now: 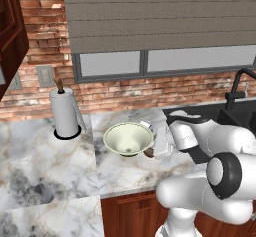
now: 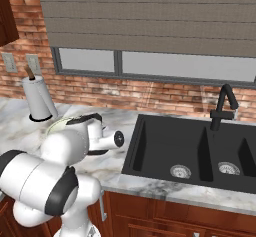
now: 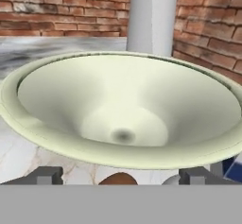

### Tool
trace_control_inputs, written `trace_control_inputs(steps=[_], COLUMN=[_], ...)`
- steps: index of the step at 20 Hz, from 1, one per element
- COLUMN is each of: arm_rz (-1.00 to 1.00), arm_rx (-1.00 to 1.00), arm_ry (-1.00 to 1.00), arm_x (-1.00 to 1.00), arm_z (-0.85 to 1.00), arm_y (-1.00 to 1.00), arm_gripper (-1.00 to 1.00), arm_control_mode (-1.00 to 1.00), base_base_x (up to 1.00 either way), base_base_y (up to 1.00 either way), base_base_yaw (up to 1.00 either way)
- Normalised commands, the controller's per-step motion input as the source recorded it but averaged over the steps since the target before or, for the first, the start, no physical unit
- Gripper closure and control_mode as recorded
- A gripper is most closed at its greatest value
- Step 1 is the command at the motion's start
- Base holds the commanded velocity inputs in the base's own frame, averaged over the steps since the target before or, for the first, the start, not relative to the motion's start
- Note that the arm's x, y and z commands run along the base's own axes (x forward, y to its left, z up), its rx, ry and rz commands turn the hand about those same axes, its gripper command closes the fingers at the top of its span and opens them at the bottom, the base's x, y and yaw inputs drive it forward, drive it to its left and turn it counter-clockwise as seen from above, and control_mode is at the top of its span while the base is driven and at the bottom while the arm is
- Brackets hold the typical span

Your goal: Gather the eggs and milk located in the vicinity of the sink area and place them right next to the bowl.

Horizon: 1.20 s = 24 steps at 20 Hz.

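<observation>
where the bowl (image 3: 123,109) sits mid-surface (image 1: 45,166), gripper (image 3: 120,176) jaws stand apart; brown egg (image 3: 117,179) between them at 6 o'clock of the bowl.

No text or label can be read

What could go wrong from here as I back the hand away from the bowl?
1. The brown egg lies between the open gripper fingertips, under the bowl rim; a sideways pull might roll it.
2. The hand sits close to the bowl; lifting carelessly could clip its rim.
3. The milk stands near one fingertip and might be nudged.
</observation>
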Motion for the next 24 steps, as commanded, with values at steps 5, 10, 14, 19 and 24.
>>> trace_control_inputs(steps=[5, 10, 14, 19, 24], arm_rz=[0.00, 0.00, 0.00, 0.00, 0.00], arm_rx=[0.00, 0.00, 0.00, 0.00, 0.01], arm_ry=[-0.07, -0.05, -0.03, -0.06, -0.23], arm_x=[-0.27, -0.34, -0.41, -0.47, -0.47], arm_z=[0.03, 0.00, 0.01, 0.18, 0.54], arm_y=[-0.01, -0.15, -0.32, -0.51, -0.58], arm_gripper=[-1.00, -1.00, -1.00, -1.00, -1.00], arm_control_mode=[-1.00, -1.00, -1.00, -1.00, -1.00], base_base_x=[0.00, 0.00, 0.00, 0.00, 0.00], base_base_y=[0.00, 0.00, 0.00, 0.00, 0.00], base_base_yaw=[0.00, 0.00, 0.00, 0.00, 0.00])
